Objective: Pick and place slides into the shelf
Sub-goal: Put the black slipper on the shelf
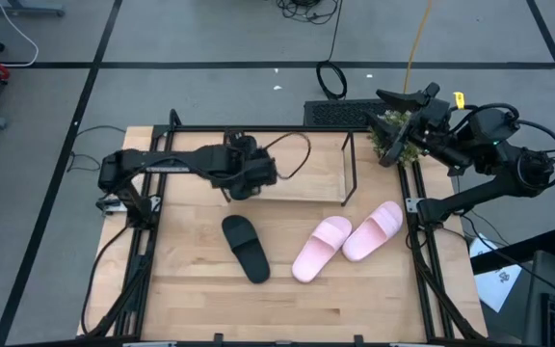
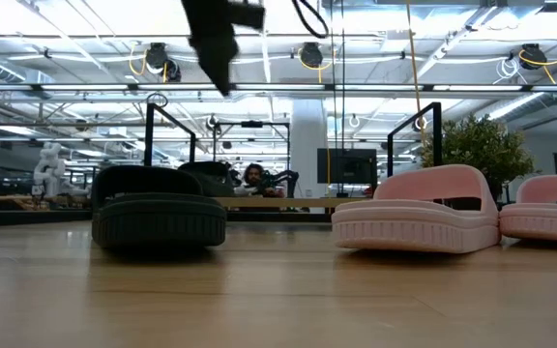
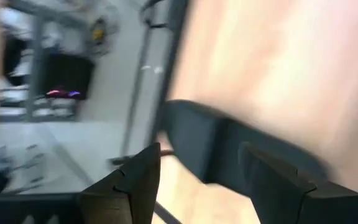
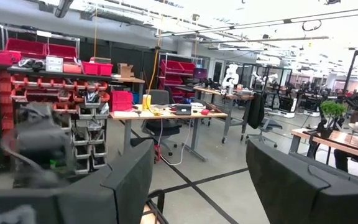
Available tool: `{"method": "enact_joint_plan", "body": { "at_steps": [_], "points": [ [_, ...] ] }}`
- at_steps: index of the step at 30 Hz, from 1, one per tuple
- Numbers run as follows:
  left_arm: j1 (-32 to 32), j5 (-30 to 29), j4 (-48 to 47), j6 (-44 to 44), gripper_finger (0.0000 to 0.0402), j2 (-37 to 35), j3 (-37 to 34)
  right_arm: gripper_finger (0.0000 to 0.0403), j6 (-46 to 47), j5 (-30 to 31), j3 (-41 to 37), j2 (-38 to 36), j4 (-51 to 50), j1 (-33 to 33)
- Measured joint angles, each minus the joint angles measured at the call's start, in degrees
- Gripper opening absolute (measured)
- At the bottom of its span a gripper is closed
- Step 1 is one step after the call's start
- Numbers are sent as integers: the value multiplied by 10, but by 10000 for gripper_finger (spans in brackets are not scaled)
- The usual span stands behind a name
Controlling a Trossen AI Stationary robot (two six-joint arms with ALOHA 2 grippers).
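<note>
Black and matte, one slide [image 1: 245, 248] lies on the wooden tabletop [image 1: 355, 299], just beside two pale pink slides [image 1: 322, 248] angled side by side, all awaiting pickup. Over the shelf [image 1: 311, 183], the left gripper [image 1: 242, 183] hovers with fingers parted around nothing; a second black slide [image 3: 229, 155] rests beneath them, seemingly just delivered. At the table's far right corner, the right gripper [image 1: 393, 100] waits, wide open and empty.

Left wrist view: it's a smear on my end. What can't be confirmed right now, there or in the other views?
- Black slide in the left wrist view: motion blur hides where it rests.
- Fourth slide and shelf board in the high view: the left tool and arm cover that spot.
- Right tool: its wrist view faces the room, not the table.
</note>
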Motion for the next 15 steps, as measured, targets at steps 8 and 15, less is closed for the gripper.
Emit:
{"method": "enact_joint_plan", "body": {
  "at_steps": [8,15],
  "points": [
    [-126,114,-7,-129,198,-16,11,247,-54,1,0,0,1,0],
    [-217,201,7,-327,181,7,11,247,-69,-1,0,0,-1,0]
  ]
}}
